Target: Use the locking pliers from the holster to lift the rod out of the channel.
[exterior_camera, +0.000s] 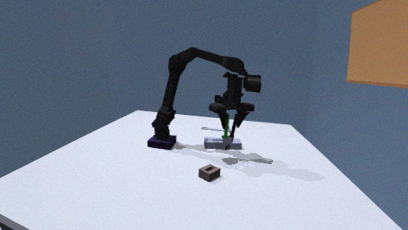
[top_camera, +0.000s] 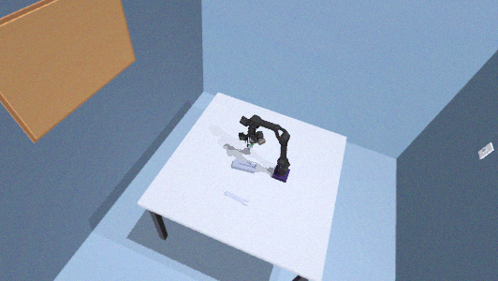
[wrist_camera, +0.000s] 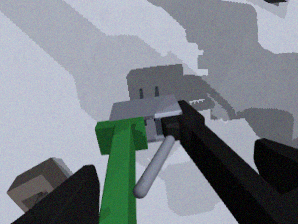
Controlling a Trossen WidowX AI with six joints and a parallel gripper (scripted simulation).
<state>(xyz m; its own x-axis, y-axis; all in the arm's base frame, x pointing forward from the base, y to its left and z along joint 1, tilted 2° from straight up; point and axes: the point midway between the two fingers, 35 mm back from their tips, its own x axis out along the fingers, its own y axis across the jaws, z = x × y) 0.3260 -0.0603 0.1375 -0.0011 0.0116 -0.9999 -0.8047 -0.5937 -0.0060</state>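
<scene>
Holster, a small brown block with a slot in its top, sits nearest us on the white table, its slot vacant. Beyond it, we see the gripper pointing down, its fingers parted but clamped on the locking pliers. The tool's green handle lies by one finger and its black handle by the other. In the wrist view we see a grey bar slanting between the handles and the two dark jaw tips standing apart.

Farther back, the pale channel block rests on the table; from above, we find the pliers off to one side of it, not over its slot. We cannot clearly make out the rod. Across from the tool, the black arm rises from a dark purple base. Behind the block, we see a thin pale strip lying flat. Farthest off, an orange-brown panel hangs by the blue wall.
</scene>
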